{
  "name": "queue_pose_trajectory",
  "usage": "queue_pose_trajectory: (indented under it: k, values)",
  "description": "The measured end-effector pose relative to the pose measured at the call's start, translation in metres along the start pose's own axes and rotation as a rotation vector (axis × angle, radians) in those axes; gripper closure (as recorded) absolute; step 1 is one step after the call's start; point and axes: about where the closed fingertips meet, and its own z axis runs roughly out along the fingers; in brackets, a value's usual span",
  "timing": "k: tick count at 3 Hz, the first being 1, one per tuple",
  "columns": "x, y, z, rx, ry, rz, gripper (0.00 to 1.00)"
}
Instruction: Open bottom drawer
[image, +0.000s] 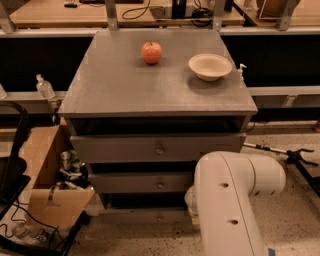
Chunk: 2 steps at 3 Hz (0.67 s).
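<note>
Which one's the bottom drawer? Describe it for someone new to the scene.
Find the grey cabinet with an apple and bowl on top. Of three drawers down its front, the bottom drawer sits lowest, by the floor, beside the white arm; the gripper is mostly out of view. Its front is the shortest.

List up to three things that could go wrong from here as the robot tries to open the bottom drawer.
1. The gripper is mostly hidden behind the white arm. Its aim at the small knob of the bottom drawer cannot be checked, and it may catch the middle drawer instead.
2. The arm sits close in front of the bottom drawer's right side and could block it sliding out.
3. A jolt to the cabinet might roll the apple off.
</note>
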Motion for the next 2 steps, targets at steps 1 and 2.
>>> queue_pose_trajectory:
  k: [1,2]
  values:
    - [0.0,0.0001,-0.0004,0.0,0.0,0.0,0.0]
    - [0.0001,0.0003,-0.0003,-0.001,0.0,0.0,0.0]
